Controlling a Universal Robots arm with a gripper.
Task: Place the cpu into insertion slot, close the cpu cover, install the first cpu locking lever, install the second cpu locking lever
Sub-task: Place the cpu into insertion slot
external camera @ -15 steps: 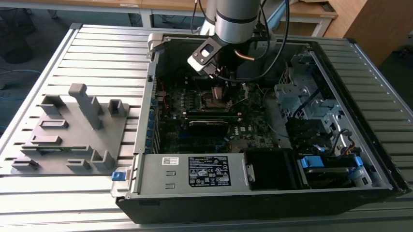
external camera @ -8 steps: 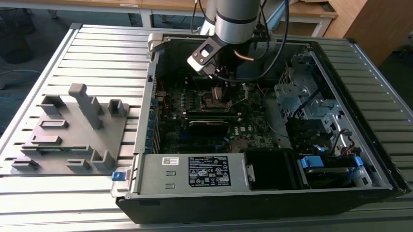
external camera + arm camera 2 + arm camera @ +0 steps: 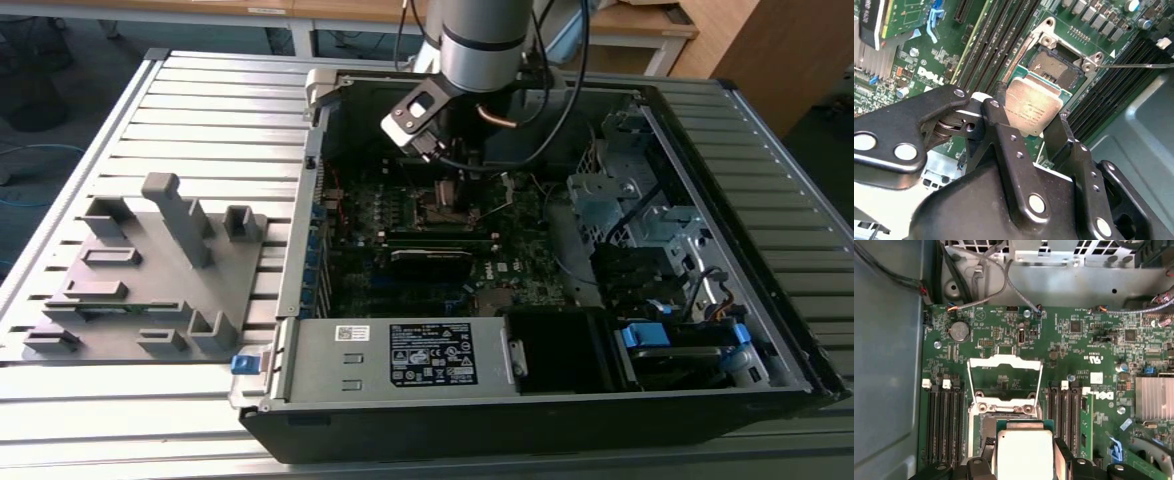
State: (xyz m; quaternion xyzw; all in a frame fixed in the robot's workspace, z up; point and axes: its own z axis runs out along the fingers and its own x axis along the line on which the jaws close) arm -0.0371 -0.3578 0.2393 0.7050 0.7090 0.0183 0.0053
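Note:
My gripper [image 3: 1032,114] is shut on the cpu [image 3: 1035,102], a flat square chip with a silvery-grey face, held by two opposite edges. In the first wrist view the cpu [image 3: 1024,450] hangs between the black fingers [image 3: 1063,452], partly over the near edge of the insertion slot [image 3: 985,426]. The slot [image 3: 1056,64] is a dark square socket with a metal rim, its far part uncovered. The cpu cover [image 3: 1004,362], a thin silvery frame, stands swung open behind the slot. A thin metal locking lever [image 3: 1136,65] sticks out beside the slot. In the exterior view the gripper [image 3: 447,178] reaches down into the computer case.
Long black memory slots [image 3: 944,425] flank the socket on both sides. A finned heatsink [image 3: 1154,397] sits on the board. The case walls [image 3: 314,180], a drive cage [image 3: 627,195] and the power supply [image 3: 400,355] surround the motherboard. A grey fixture tray [image 3: 147,270] lies at the exterior view's left.

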